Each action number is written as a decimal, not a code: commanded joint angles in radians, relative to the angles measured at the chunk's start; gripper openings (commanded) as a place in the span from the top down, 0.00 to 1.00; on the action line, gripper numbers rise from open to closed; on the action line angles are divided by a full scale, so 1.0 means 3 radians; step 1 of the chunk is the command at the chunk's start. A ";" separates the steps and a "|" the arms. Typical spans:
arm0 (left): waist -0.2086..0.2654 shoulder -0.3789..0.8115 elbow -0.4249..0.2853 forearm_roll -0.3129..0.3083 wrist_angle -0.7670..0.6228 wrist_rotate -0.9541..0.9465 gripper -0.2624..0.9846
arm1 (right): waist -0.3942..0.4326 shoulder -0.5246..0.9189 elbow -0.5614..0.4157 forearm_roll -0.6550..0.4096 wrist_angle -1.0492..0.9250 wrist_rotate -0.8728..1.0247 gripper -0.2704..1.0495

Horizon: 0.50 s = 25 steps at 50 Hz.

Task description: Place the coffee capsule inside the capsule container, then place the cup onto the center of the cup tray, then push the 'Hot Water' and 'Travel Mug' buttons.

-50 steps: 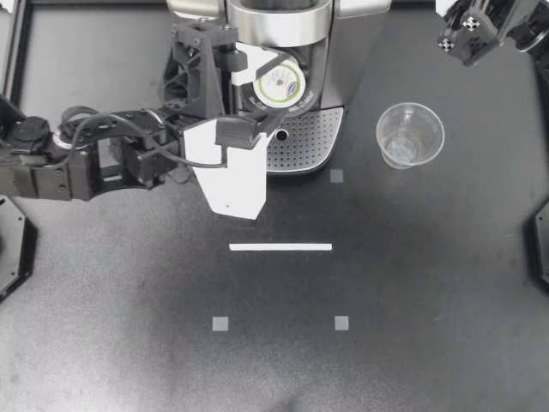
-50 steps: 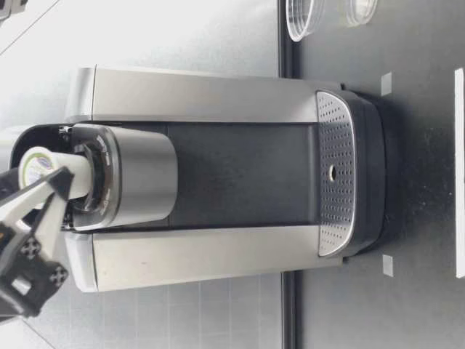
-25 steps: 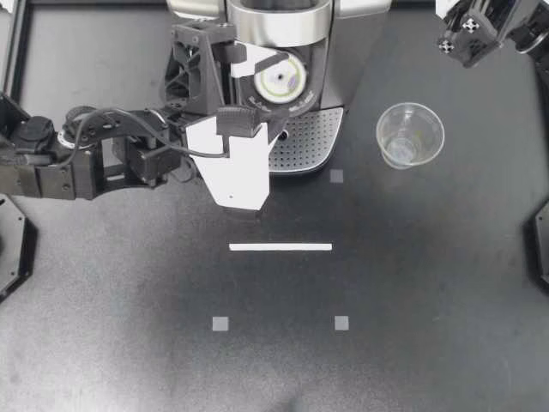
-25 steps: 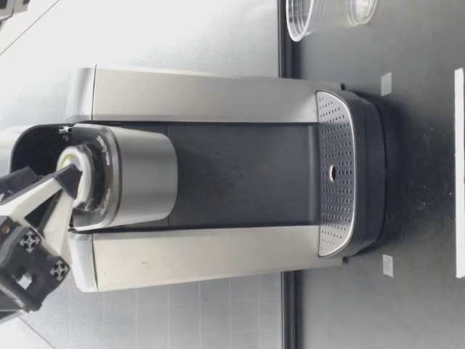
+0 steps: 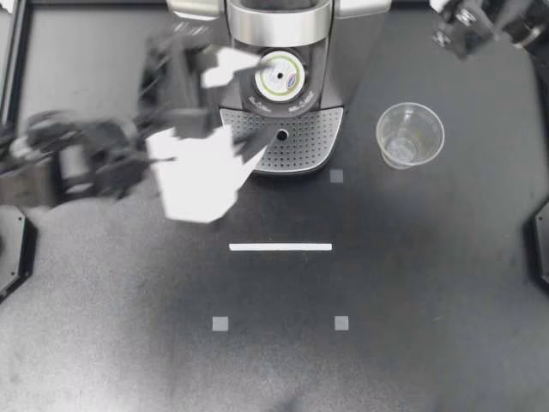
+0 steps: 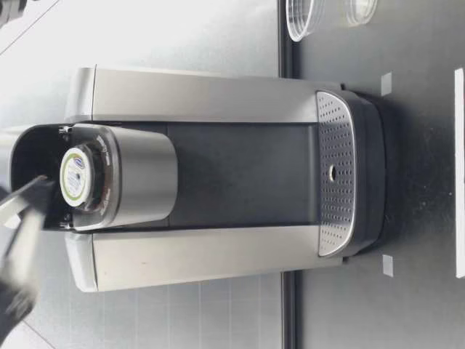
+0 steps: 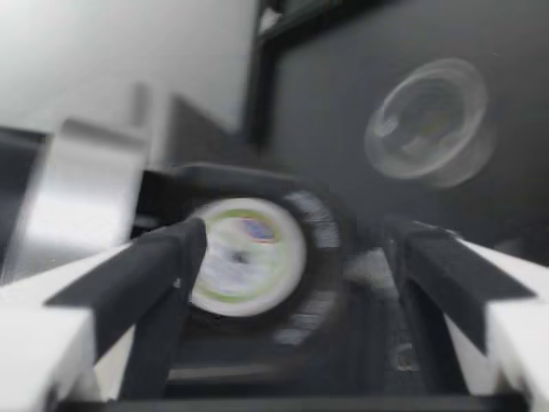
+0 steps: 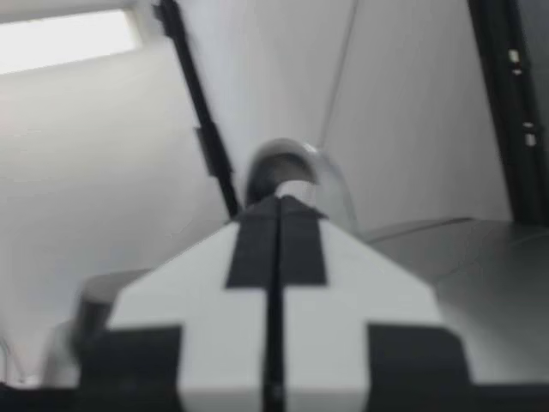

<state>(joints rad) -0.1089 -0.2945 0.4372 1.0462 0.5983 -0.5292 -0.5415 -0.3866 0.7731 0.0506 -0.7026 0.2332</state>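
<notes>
Since half a second ago, my left gripper point(image 5: 221, 101) has swung back from the coffee machine point(image 5: 343, 51) toward its own side, and it shows only as a smear from above. In its wrist view the fingers point(image 7: 163, 275) stand wide apart with nothing between them. The capsule point(image 5: 280, 75) is no longer in their grip. It sits lid up in the holder point(image 5: 302, 90) at the machine's head, and the low view shows it sunk into the ring point(image 6: 75, 177).

I judge the first step done and the cup step next. The tray point(image 5: 300, 146) below the holder is bare. The cup point(image 5: 410, 135) stands upright on the table, well apart from the tray on its right.

My right gripper point(image 5: 448, 33) hangs at the far corner beyond the cup, its fingers point(image 8: 253, 249) pressed together. It would need to open, drop over the cup's rim and carry it across to the tray's middle.
</notes>
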 commanded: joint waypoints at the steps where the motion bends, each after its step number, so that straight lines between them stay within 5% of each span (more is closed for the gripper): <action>1: 0.0005 -0.0266 0.0189 0.0020 -0.0245 -0.0322 0.18 | -0.0118 0.0056 -0.0235 0.0010 0.0179 -0.0010 0.75; 14: 0.0051 -0.0803 0.0900 0.0031 -0.1135 -0.1299 0.18 | -0.0271 0.0409 -0.0660 -0.0005 0.0660 -0.0020 0.75; 25: 0.0184 -0.1094 0.1212 0.0020 -0.1621 -0.1549 0.18 | -0.0256 0.0701 -0.0900 -0.0020 0.0690 0.0000 0.75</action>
<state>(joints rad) -0.0660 -0.5952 0.8007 1.0523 0.1427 -0.9879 -0.6151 -0.1764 0.5446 0.0460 -0.4955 0.2316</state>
